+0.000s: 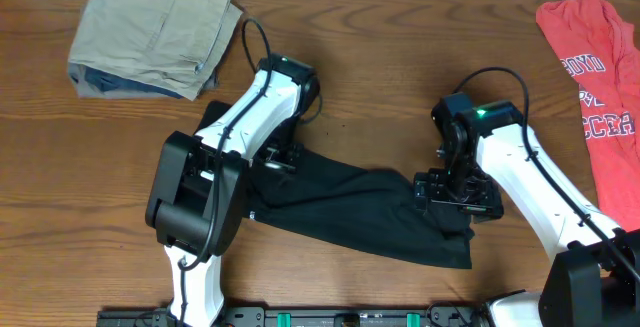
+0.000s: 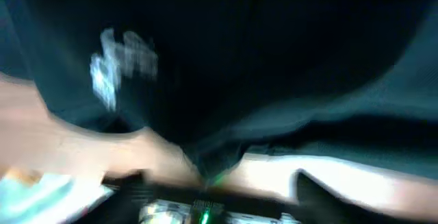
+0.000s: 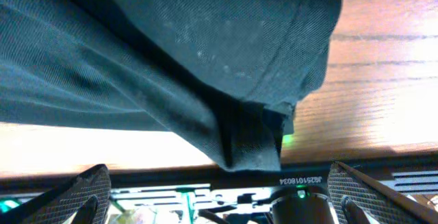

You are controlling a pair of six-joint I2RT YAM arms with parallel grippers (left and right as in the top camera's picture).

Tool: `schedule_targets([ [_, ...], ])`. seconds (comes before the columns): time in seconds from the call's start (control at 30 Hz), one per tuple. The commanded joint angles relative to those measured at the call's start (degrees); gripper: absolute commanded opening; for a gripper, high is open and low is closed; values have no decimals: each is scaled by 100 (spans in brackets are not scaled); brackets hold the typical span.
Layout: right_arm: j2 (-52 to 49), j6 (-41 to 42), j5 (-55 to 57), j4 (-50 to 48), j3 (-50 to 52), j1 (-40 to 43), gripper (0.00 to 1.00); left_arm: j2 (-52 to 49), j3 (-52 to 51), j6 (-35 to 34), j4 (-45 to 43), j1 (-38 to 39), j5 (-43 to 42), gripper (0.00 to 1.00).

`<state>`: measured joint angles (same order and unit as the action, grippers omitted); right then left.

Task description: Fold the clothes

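Right wrist view: black shirt, soft fine-weave fabric with a stitched hem, hangs bunched between the right gripper fingers, which stand wide apart, nothing clamped. Left wrist view is blurred: black cloth, white logo upper left; can't tell the left gripper finger state. Overhead: shirt lies as a crumpled band at frame centre, one arm bent over each end. Wood table; khaki trousers upper left, red T-shirt upper right.
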<state>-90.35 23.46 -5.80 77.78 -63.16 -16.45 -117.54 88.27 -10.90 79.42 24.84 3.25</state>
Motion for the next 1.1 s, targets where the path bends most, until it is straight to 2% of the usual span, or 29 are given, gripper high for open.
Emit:
schedule_targets([
  [0.0,87,2,-2,-74,-72,26,99,74,85,-31,-387,-31,24,98],
  [0.23,87,-195,0,-85,-70,24,100,74,85,448,-1471,-352,2,98],
  [0.5,87,-190,-2,-197,-70,26,99,74,76,1128,-1443,-1222,-708,98],
  [0.67,87,-188,-4,-264,-70,24,99,74,35,1576,-1272,-1493,-1451,98],
  [1.07,87,-192,-4,-319,-68,24,99,85,210,1834,-1228,-1679,-1670,98],
])
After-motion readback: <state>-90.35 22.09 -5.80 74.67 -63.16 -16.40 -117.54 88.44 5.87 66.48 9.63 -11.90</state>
